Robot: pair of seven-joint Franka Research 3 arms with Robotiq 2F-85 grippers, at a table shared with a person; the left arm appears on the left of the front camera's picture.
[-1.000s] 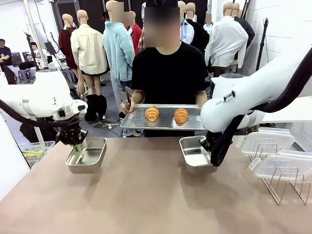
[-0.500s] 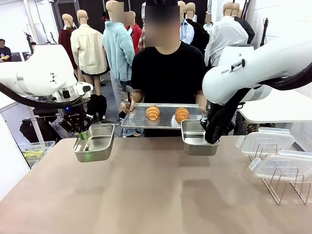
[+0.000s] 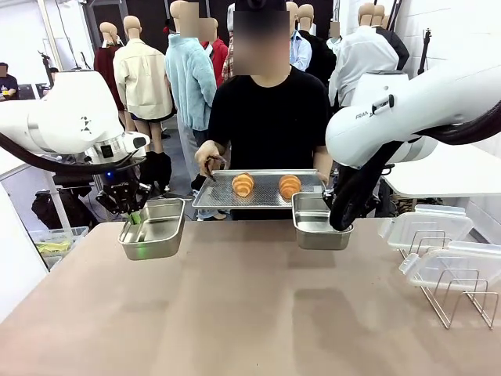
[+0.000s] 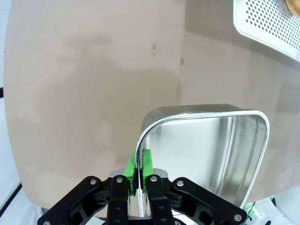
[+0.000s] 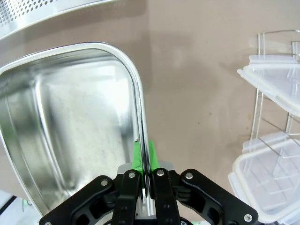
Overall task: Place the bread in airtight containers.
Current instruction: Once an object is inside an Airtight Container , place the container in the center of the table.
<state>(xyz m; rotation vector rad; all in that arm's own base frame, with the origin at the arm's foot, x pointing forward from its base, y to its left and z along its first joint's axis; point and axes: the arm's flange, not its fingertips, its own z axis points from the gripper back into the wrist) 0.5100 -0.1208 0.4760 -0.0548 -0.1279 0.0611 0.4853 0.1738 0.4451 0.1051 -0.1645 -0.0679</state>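
The left gripper (image 3: pixel 133 216) is clamped tight on the short rim of the left tin (image 3: pixel 153 229), one green pad inside the wall and one outside, as the left wrist view shows (image 4: pixel 139 164). That tin (image 4: pixel 206 150) is empty and hangs over the worktop (image 3: pixel 235 313) near its far left edge.

The right gripper (image 3: pixel 339 222) pinches the side rim of the right tin (image 3: pixel 317 222) in the same way (image 5: pixel 144 157). This tin (image 5: pixel 70 122) is also empty, up by the far edge.

Two rolls (image 3: pixel 243 185) (image 3: pixel 290 186) lie side by side on a perforated tray (image 3: pixel 223 196), which a person holds just beyond the far edge, between the tins. The person's hand (image 3: pixel 210 159) is over the tray's corner.

Two clear lids (image 3: pixel 427 227) (image 3: pixel 454 266) rest on a wire rack (image 3: pixel 458 301) at the right edge.
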